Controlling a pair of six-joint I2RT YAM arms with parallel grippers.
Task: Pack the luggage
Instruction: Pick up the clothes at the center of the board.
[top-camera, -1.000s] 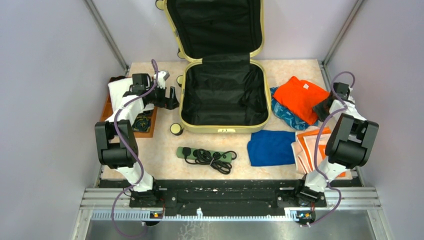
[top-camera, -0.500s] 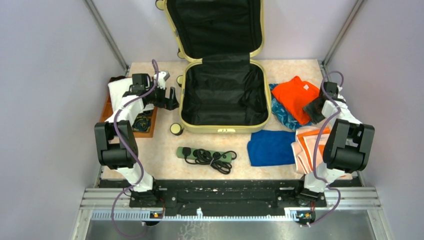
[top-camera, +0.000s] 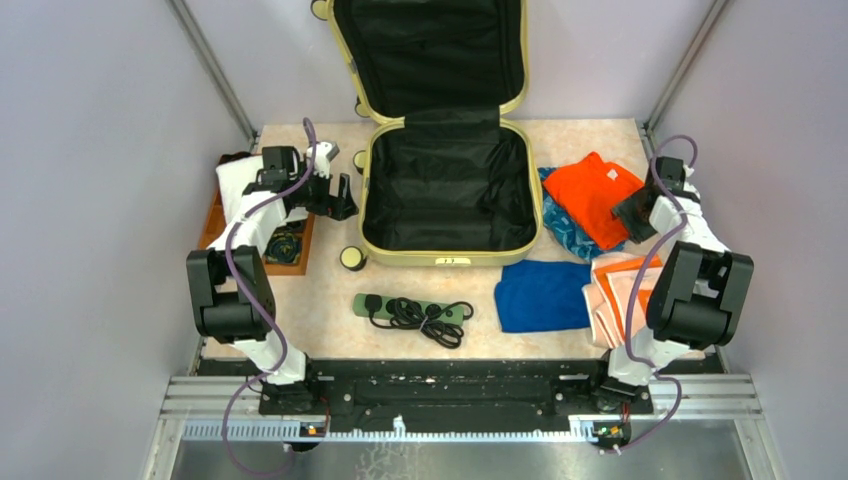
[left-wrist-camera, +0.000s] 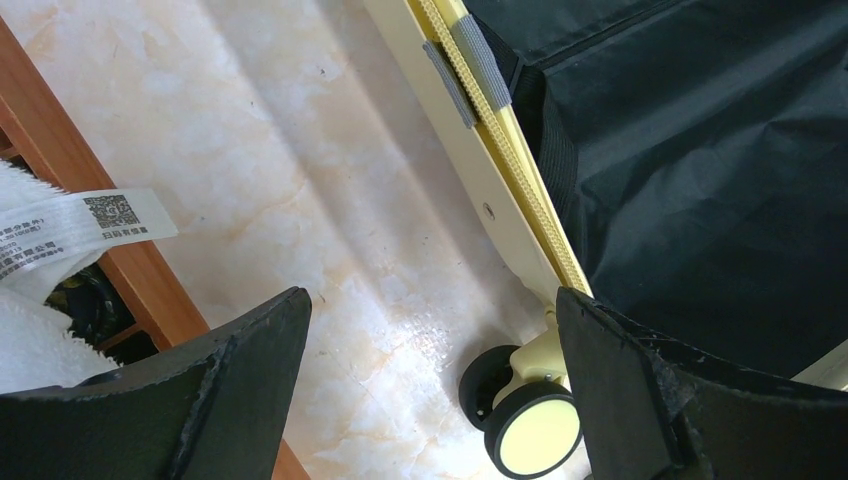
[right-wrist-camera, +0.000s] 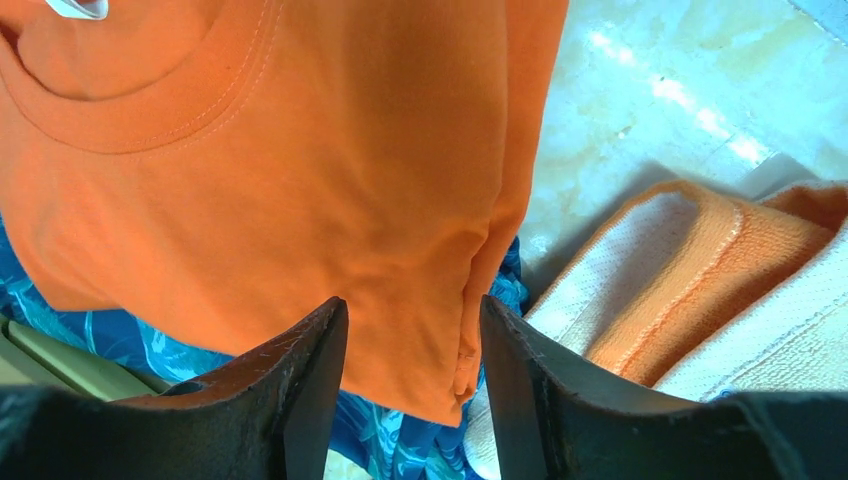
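Note:
The luggage (top-camera: 450, 258), a pale yellow hard-shell suitcase with black lining, lies open at the table's middle back, lid up against the wall. My left gripper (top-camera: 343, 197) is open and empty just left of its shell (left-wrist-camera: 490, 190), above bare table near a wheel (left-wrist-camera: 535, 430); in the left wrist view the gripper (left-wrist-camera: 432, 300) holds nothing. My right gripper (top-camera: 628, 212) is open, low over the right edge of an orange T-shirt (top-camera: 595, 195). In the right wrist view the gripper (right-wrist-camera: 413, 305) straddles the shirt's hem (right-wrist-camera: 300, 180).
A blue patterned garment (top-camera: 572, 232) lies under the orange shirt. A folded blue shirt (top-camera: 543, 295) and an orange-and-cream towel (top-camera: 615, 300) lie front right. A green power strip with coiled cable (top-camera: 412, 310) lies front centre. A wooden tray (top-camera: 300, 250) with a white towel (top-camera: 235, 185) stands at the left.
My right gripper has shifted left and settled over the orange shirt's right edge, the wrist turning a little. The left arm has not moved.

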